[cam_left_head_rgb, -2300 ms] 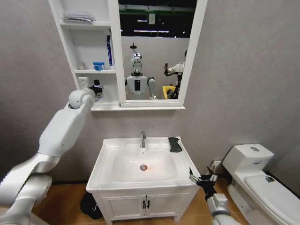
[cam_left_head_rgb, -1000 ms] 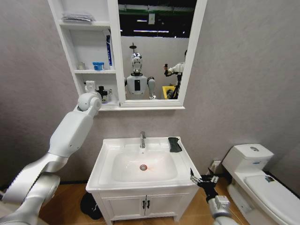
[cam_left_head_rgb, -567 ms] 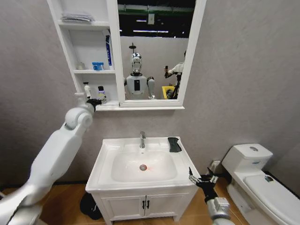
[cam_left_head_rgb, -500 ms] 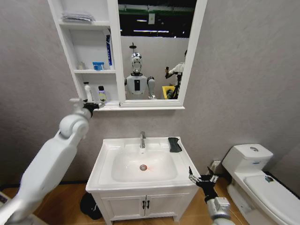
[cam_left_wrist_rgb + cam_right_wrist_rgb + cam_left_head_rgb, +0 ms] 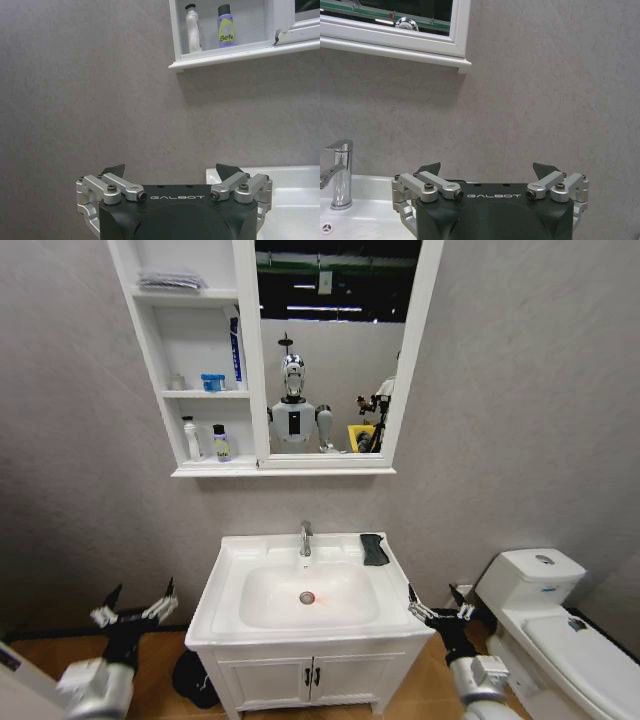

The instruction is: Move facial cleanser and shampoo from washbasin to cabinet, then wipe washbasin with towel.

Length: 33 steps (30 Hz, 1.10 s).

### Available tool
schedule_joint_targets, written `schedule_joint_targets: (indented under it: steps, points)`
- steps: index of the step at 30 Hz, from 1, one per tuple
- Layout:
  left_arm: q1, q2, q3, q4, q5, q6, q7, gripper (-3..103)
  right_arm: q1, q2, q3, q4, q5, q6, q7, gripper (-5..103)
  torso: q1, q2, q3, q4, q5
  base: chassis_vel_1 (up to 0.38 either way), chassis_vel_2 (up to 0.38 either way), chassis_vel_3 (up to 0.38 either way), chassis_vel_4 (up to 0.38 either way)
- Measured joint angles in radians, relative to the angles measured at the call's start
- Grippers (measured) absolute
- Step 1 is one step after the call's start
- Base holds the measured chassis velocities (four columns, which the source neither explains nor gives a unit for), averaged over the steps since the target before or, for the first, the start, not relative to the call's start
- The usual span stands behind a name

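Note:
The slim white bottle (image 5: 191, 437) and the lilac bottle with a black cap (image 5: 220, 443) stand side by side on the bottom shelf of the cabinet (image 5: 150, 360). The left wrist view shows the same white bottle (image 5: 192, 27) and lilac bottle (image 5: 226, 26) high above. The dark towel (image 5: 374, 549) lies folded on the washbasin (image 5: 212, 605), at its back right corner beside the tap (image 5: 305, 538). My left gripper (image 5: 135, 607) hangs open and empty, low and left of the washbasin. My right gripper (image 5: 440, 605) is open and empty at the basin's front right corner.
A white toilet (image 5: 540, 600) stands to the right. The vanity doors (image 5: 310, 675) are below the basin, with a dark object (image 5: 190, 675) on the floor beside them. A blue tub (image 5: 212, 382), a tall blue tube (image 5: 235, 352) and pale cloth (image 5: 170, 280) occupy the upper shelves.
My left arm drew back from the cabinet's bottom shelf and dropped to low left of the washbasin, leaving both bottles on the shelf. The right arm barely moved.

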<state>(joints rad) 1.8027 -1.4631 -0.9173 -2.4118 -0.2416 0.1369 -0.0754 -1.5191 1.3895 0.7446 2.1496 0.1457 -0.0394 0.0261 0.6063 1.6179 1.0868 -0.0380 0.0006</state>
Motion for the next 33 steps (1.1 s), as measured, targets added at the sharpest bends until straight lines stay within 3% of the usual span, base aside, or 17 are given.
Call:
schedule_joint_targets:
  steps: [5, 14, 22, 33]
  points:
    - [0.02, -0.011, 0.018, -0.001, 0.002, -0.016, 0.01, 100, -0.026, 0.006, 0.028, 0.017, 0.001, 0.018, 0.001, 100, 0.0, 0.0, 0.0, -0.0011, -0.0006, 0.0, 0.0, 0.0, 0.0]
    - [0.003, -0.006, 0.03, 0.01, 0.003, -0.014, 0.003, 100, -0.072, 0.006, 0.011, 0.027, -0.002, 0.077, -0.004, 100, 0.0, 0.0, 0.0, -0.0005, -0.0006, 0.0, 0.0, 0.0, 0.0]
    - [-0.002, -0.004, 0.034, 0.013, -0.001, -0.011, -0.001, 100, -0.099, 0.006, 0.035, 0.019, -0.028, 0.097, -0.057, 100, 0.001, 0.0, 0.0, -0.0006, -0.0006, 0.0, 0.0, 0.0, 0.0]
    - [-0.005, -0.002, 0.035, 0.015, -0.003, -0.009, -0.003, 100, -0.106, 0.017, 0.023, 0.014, -0.028, 0.096, -0.071, 100, 0.0, 0.0, 0.0, -0.0005, -0.0006, -0.021, 0.016, 0.022, -0.019]
